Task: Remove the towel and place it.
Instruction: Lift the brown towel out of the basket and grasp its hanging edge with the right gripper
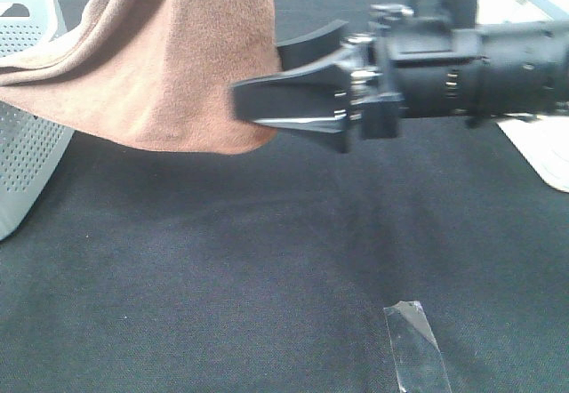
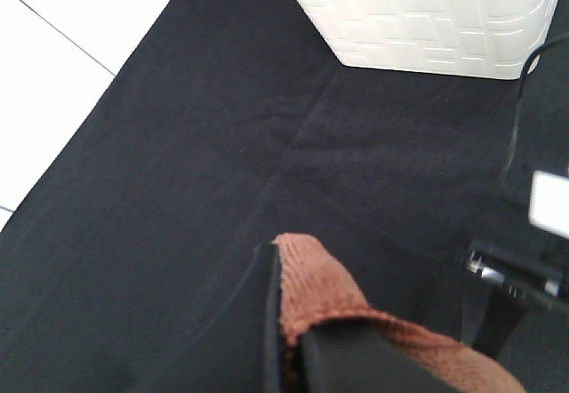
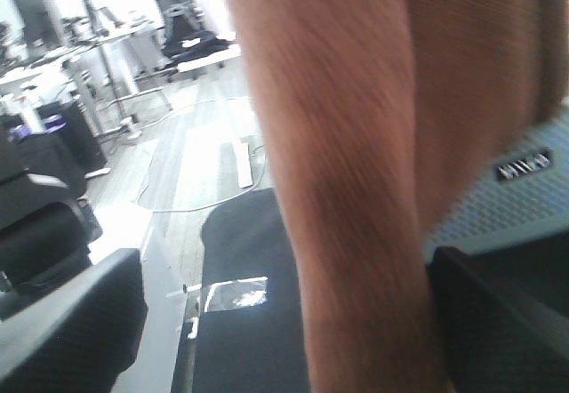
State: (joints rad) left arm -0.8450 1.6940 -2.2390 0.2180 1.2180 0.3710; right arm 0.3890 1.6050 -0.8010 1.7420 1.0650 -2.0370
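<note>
The brown towel [image 1: 178, 55] hangs in the air at the upper left, one part draped onto the white perforated basket [image 1: 27, 144]. My left gripper [image 2: 302, 340] is shut on a stitched edge of the towel [image 2: 324, 291]; it is out of the exterior view. My right gripper [image 1: 267, 77] reaches in from the right, level with the towel's lower edge. In the right wrist view it [image 3: 284, 331] is open, with the hanging towel [image 3: 356, 188] between its two fingers [image 3: 71, 322].
A black cloth [image 1: 267, 260] covers the table. A strip of clear tape [image 1: 413, 340] lies near the front. A second white basket with a block pattern [image 2: 427, 20] stands at the cloth's edge. The perforated basket [image 3: 516, 206] is just behind the towel.
</note>
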